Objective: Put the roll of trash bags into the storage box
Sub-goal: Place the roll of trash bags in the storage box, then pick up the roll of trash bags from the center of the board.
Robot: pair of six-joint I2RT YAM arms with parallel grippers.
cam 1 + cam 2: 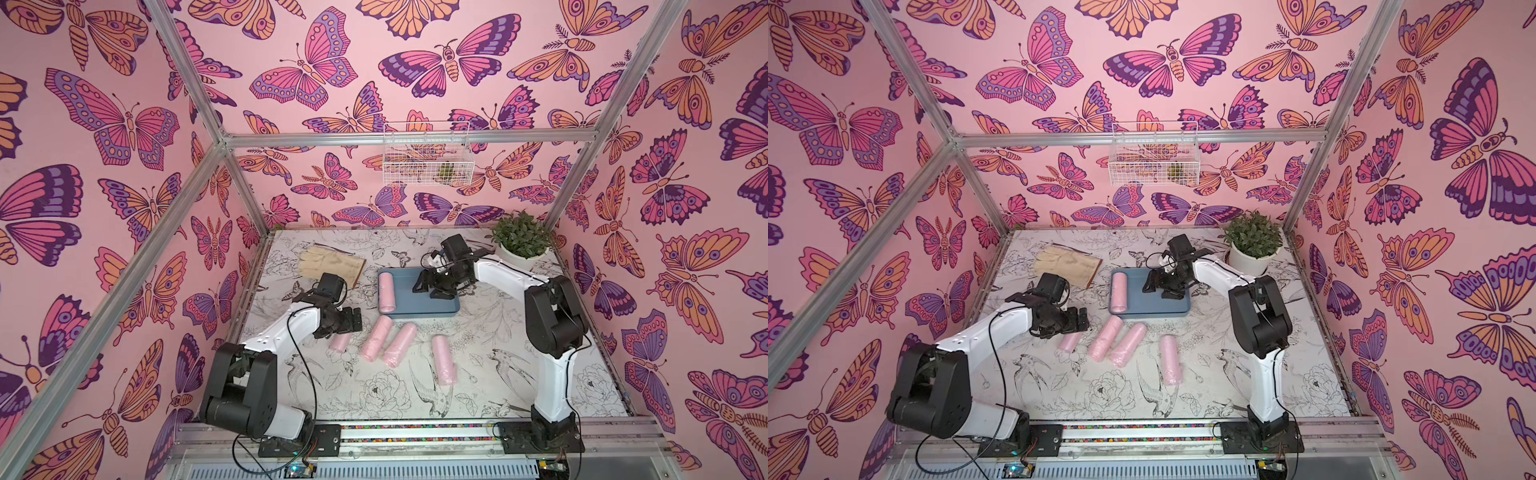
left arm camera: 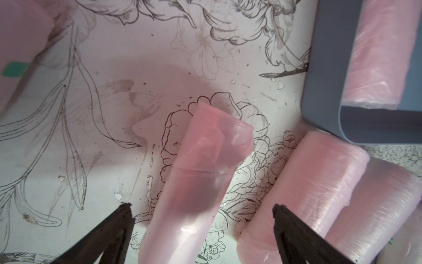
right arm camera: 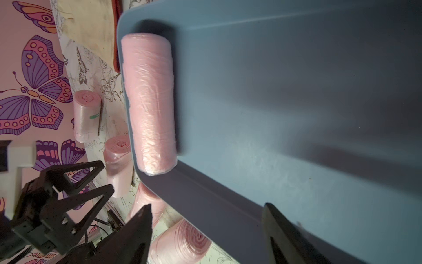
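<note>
A: What is seen on the flower-printed table [image 1: 519,374], taken from the biggest thing down?

B: The storage box [image 1: 419,307], a shallow blue-grey tray, is set toward the back middle of the table. A tan work glove [image 1: 332,266] is laid to its left, apart from it.

A: Where is the roll of trash bags found?

B: One pink roll of trash bags [image 1: 387,291] is laid inside the storage box, along its left short wall. The rest of the box floor is left bare. Five more pink rolls are spread on the table just in front of the box and to its left: a thin roll [image 1: 340,343] and another beyond it at the left, two rolls side by side [image 1: 377,337] [image 1: 400,345] in the middle, and a single roll [image 1: 444,359] at the right.

A: And how are the grippers held?

B: The right gripper [image 1: 428,291] is held over the right half of the box, its jaws spread and nothing between them. The left gripper [image 2: 202,208] is held low over the thin roll, its jaws wide apart, one finger to either side of the roll and neither pressed on it
</note>
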